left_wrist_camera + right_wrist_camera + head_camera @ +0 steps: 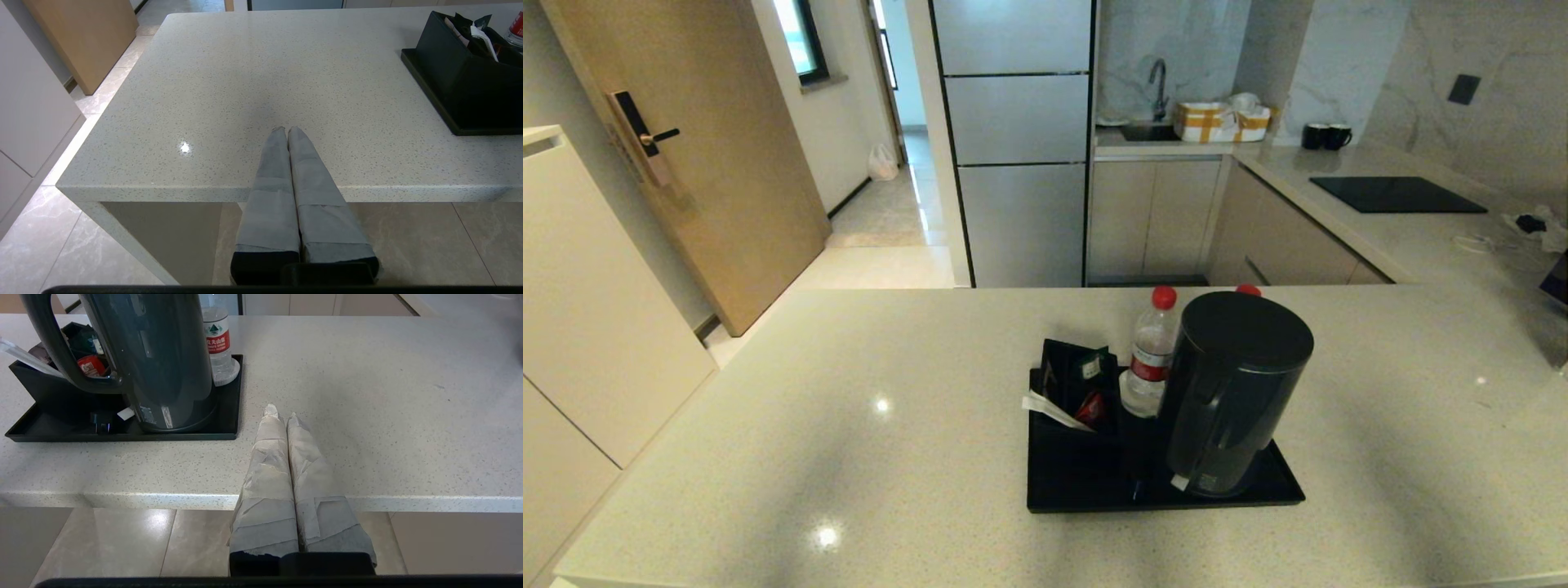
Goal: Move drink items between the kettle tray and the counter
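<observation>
The counter (849, 425), a wide speckled beige stone top, spreads out ahead of both grippers, its near edge running beneath their fingertips. On it lies the kettle tray (1086, 490), flat and black with a low rim, which sits ahead of the right gripper (281, 411) and off to its left side, and well off to the right of the left gripper (286, 130). The tall dark grey kettle (1229, 392) stands upright at the right end of the tray, the part nearest the right gripper, handle turned toward the sachet box (1074, 384) at the tray's left end. One red-capped water bottle (1150, 355) stands upright between box and kettle at the tray's far side; of a second bottle (216, 343), beyond the kettle, the head view shows only the red cap. The right gripper hangs at the counter's front edge with its taped fingers pressed together, holding nothing. The left gripper hangs likewise at the front edge, fingers pressed together and empty, over bare stone.
</observation>
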### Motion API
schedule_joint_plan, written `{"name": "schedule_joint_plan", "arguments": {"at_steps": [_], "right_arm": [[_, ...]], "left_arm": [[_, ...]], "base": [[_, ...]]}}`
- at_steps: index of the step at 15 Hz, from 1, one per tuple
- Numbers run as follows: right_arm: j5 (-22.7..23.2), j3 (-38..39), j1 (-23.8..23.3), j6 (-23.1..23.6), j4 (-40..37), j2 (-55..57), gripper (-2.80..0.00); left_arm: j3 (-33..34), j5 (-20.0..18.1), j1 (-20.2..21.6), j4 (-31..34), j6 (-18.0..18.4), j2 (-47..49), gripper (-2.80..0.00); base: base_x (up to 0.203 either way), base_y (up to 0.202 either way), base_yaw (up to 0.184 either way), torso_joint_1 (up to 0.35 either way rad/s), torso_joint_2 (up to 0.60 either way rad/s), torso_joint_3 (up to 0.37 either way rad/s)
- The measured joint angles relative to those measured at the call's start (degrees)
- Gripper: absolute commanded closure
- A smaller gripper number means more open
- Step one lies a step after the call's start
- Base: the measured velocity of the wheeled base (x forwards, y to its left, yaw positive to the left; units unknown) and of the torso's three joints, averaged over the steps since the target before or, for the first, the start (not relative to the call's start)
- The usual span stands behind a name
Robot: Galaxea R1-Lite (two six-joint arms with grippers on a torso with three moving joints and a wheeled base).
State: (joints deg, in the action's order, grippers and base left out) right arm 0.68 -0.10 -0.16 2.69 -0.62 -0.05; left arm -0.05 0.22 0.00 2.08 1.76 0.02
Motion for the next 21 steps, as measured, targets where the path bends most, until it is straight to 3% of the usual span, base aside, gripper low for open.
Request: {"name": "schedule_joint_plan", "arguments": {"at_steps": [8, 21], "right_arm": [[-0.3, 0.1, 0.0, -2.7, 0.0, 0.0, 0.00], [-0.5, 0.1, 0.0, -2.0, 0.0, 0.0, 0.00]], "left_arm": [[0.0, 0.0, 0.0, 0.0, 0.0, 0.0, 0.00], [0.0, 0.0, 0.0, 0.0, 0.0, 0.0, 0.00]], "base": [[0.000, 0.000, 0.000, 0.000, 0.00, 0.000], [0.000, 0.000, 0.000, -0.031, 0.01, -0.021]]}}
